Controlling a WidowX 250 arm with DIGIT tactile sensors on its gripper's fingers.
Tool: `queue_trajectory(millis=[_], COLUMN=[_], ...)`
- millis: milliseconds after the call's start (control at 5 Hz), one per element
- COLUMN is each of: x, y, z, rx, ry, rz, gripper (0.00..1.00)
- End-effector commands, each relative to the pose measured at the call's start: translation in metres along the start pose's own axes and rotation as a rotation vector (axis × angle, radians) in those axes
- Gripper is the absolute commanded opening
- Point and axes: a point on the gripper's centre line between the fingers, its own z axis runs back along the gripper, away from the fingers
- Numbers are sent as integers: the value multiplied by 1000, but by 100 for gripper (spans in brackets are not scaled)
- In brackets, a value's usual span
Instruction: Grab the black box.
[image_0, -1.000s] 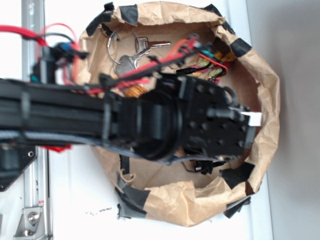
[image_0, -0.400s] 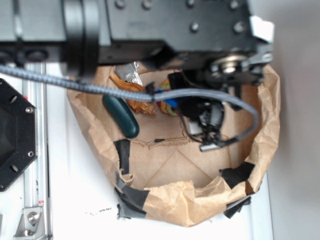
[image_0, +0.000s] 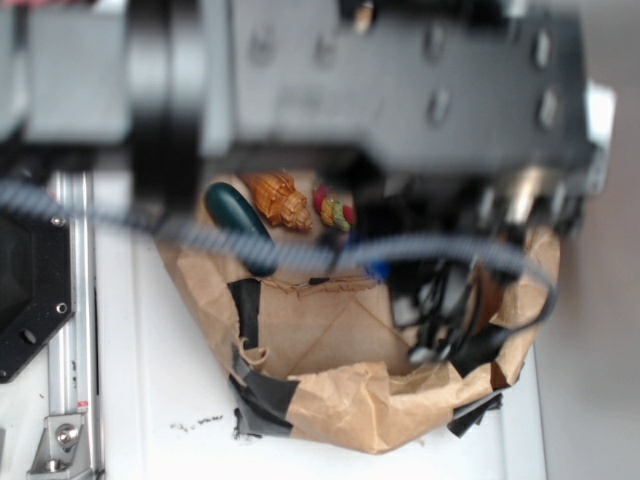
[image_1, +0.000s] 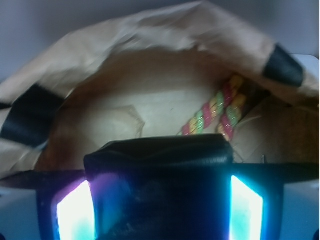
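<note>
Blurred across the top of the exterior view above a brown paper nest (image_0: 340, 400) patched with black tape (image_0: 245, 310): the arm (image_0: 330, 90). Clamped between the gripper's (image_1: 159, 197) 2 glowing fingers (image_1: 75, 210) in the wrist view, raised off the paper: the black box (image_1: 159, 152). Beyond it, a striped rope (image_1: 212, 112); nearby, a teal capsule (image_0: 240, 225) beside a seashell (image_0: 280, 200).

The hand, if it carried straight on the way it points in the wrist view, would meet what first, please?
The black box sits right between the hand's fingers, so it comes first; past it, probably the brown paper wall.
</note>
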Motion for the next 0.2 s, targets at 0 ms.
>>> queue_trajectory(millis=[0], x=[-4], y=[7], z=[12], rx=[2], ry=[-88], rz=[8], gripper=[0])
